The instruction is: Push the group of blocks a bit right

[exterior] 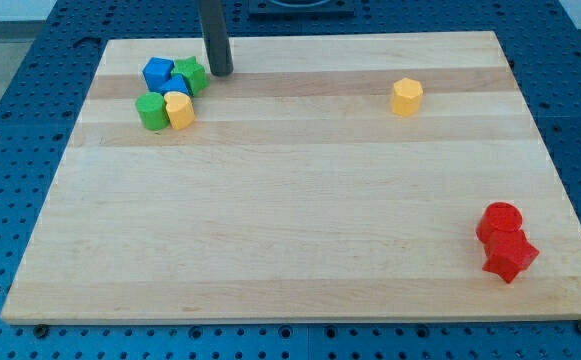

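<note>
My tip (219, 72), bare and grasping nothing, sits upper left, just right of green star (191, 75). Cluster: blue cube (157, 72), green cylinder (152, 112), yellow block (179, 110). Go round to its left, then push right gently.

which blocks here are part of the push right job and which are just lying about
Part of the job:
- blue block
- green star block
- green round block
- yellow block in the cluster
- my tip, just right of the cluster

Lying about:
- lone yellow block
- red round block
- red star block
</note>
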{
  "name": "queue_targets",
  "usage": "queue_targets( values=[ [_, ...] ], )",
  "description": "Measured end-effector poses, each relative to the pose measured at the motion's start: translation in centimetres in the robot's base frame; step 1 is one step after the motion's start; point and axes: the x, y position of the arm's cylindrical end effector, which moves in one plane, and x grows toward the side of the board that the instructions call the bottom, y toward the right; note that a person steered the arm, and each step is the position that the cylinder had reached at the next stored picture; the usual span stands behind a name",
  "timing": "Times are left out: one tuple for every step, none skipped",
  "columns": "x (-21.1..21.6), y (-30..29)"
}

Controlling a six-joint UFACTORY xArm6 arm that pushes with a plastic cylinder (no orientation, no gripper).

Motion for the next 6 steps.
queue_targets(
  values=[
    [-5.4, -0.5],
    [-6.1, -2.0],
    [-6.0, -5.4],
    [-5.0, -9.6],
    [-3.5, -11.8],
    [-0.6, -11.8]
  ],
)
